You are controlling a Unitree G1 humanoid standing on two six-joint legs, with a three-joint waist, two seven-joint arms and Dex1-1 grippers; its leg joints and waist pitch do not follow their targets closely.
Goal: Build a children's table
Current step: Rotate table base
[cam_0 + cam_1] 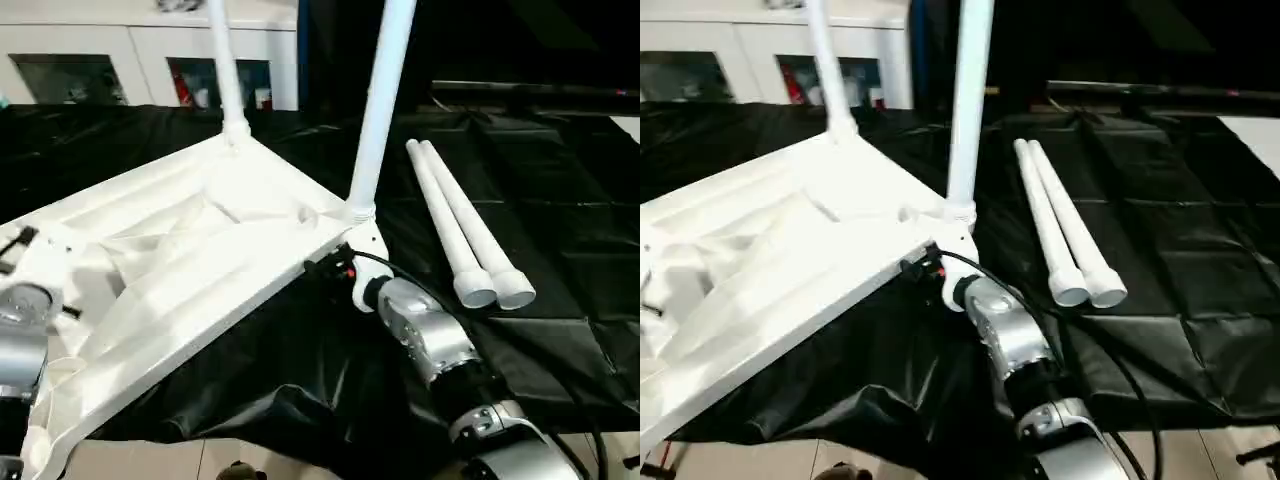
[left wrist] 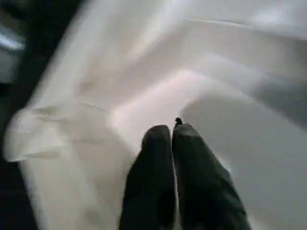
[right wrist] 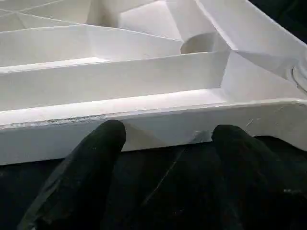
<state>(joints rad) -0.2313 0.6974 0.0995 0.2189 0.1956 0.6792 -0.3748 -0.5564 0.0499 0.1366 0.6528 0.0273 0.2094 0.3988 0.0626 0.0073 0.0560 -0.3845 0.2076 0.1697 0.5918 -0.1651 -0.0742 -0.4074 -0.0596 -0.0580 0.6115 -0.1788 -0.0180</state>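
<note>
The white tabletop (image 1: 200, 250) lies underside up and tilted on the black cloth, its ribs showing. Two white legs stand in its far corner sockets, one at the back (image 1: 226, 70) and one at the right corner (image 1: 378, 110). Two loose legs (image 1: 462, 225) lie side by side on the cloth to the right. My right gripper (image 3: 170, 133) is open, its fingertips (image 3: 112, 132) at the tabletop's outer rim just below the right corner socket (image 1: 358, 215), with nothing between them. My left gripper (image 2: 171, 130) is shut, fingers pressed together over the ribbed underside near the tabletop's left end.
A black cloth (image 1: 560, 250) covers the work surface, and its front edge drops to the floor (image 1: 250, 455). A white cabinet with glass doors (image 1: 150, 60) stands behind. A black cable (image 1: 400, 275) loops over my right wrist.
</note>
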